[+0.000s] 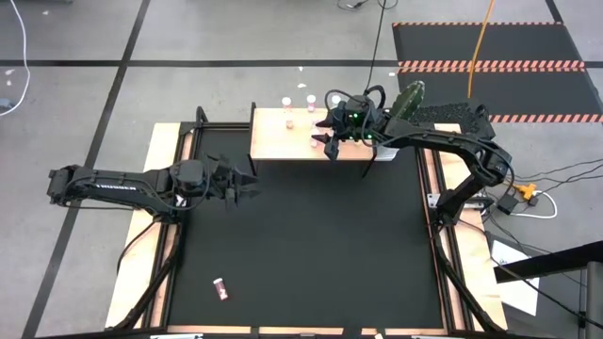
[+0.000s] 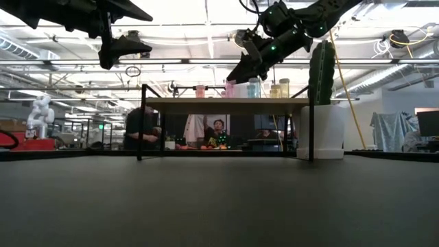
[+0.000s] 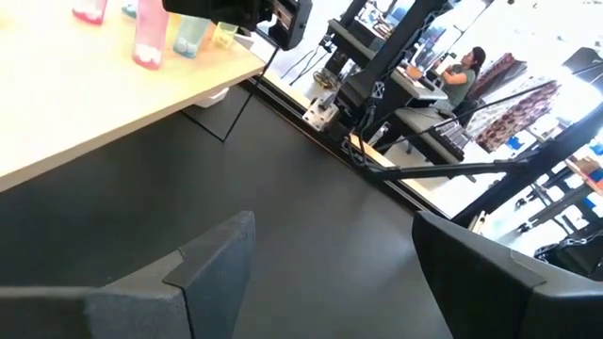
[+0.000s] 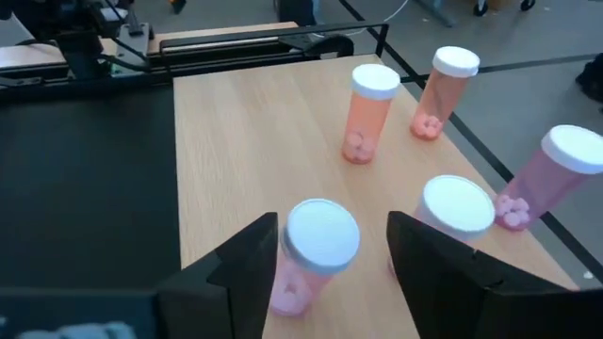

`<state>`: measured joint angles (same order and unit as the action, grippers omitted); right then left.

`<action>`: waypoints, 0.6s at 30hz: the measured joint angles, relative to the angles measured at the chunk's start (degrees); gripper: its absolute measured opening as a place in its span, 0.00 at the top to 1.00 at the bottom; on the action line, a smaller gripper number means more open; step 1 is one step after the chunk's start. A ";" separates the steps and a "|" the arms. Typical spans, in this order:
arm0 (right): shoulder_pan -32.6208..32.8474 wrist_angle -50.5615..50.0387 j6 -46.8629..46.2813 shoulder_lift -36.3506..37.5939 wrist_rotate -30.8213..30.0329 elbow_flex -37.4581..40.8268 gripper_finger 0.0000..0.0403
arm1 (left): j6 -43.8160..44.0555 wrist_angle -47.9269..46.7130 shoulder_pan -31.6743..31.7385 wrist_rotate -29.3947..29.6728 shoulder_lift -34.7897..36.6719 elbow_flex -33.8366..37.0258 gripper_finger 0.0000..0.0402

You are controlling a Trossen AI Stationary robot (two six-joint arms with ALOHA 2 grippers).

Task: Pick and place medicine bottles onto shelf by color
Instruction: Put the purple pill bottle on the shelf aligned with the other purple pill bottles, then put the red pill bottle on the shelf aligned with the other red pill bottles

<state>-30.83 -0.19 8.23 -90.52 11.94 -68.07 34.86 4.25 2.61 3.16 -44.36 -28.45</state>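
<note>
Five pink medicine bottles are seen standing upright on the shelf (image 4: 236, 141) in the right wrist view, and one of them, a white-capped pink bottle (image 4: 316, 254), sits between the fingers of the right hand (image 4: 330, 264), which is poised over the shelf at the far edge of the table. The fingers are spread slightly wider than the bottle, so it appears to be released, though contact on one side cannot be ruled out. To finish the placement well, the hand should be lifted straight up so that the neighbouring capped bottle (image 4: 457, 212) just beside it is not knocked. One more pink bottle (image 1: 220, 289) is lying near the front left corner of the black table mat (image 1: 301, 245). The left hand (image 1: 247, 185) is held spread and empty above the mat's left side. A cactus in a white pot (image 2: 322, 103) is set at the shelf's right end. Behind the table, a workshop with seated people is visible.
</note>
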 joint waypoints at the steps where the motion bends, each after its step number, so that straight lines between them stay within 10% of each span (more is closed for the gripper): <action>1: 0.00 -0.02 0.04 0.14 0.00 0.00 0.51 | 0.10 0.00 0.00 0.00 0.00 0.00 0.29; 18: 2.61 0.85 1.26 12.78 0.07 0.00 0.50 | 3.35 -16.38 -1.64 -2.08 0.20 -2.70 0.29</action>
<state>-28.22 0.67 9.49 -77.73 12.02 -68.07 38.21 -12.13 0.97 1.08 -44.16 -31.15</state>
